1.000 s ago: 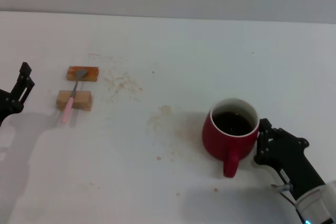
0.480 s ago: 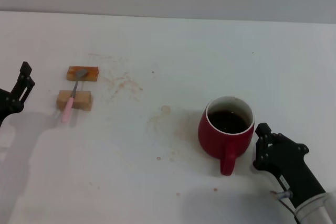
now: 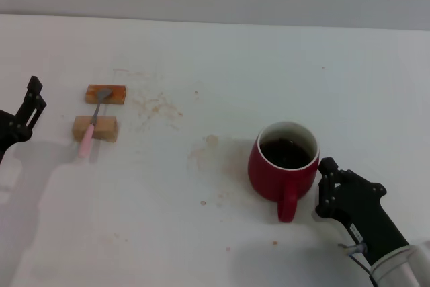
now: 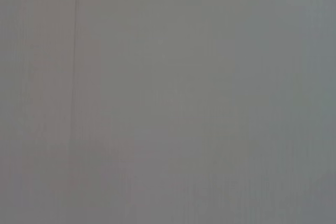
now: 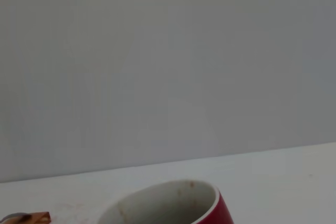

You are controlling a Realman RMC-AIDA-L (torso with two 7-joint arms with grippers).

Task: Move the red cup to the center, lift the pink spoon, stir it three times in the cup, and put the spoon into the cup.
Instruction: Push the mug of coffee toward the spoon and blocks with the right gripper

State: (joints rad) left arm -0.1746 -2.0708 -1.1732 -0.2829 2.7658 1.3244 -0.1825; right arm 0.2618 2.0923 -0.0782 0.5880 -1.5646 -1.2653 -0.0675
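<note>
The red cup [image 3: 272, 174] stands right of the table's middle with dark liquid inside and its handle toward me. Its rim also shows in the right wrist view [image 5: 168, 200]. My right gripper [image 3: 325, 186] sits low against the cup's right side, next to the handle. The pink spoon [image 3: 89, 132] lies at the left across two wooden blocks, its grey bowl on the far one. My left gripper [image 3: 30, 107] is open and empty at the left edge, apart from the spoon.
The spoon rests on an orange block [image 3: 115, 93] and a tan block [image 3: 106, 128]. Brown stains [image 3: 158, 107] mark the white table [image 3: 222, 58] between the blocks and the cup. The left wrist view shows only plain grey.
The red cup has slid left, with my right gripper moving along against its right side. The left arm and the spoon have not moved.
</note>
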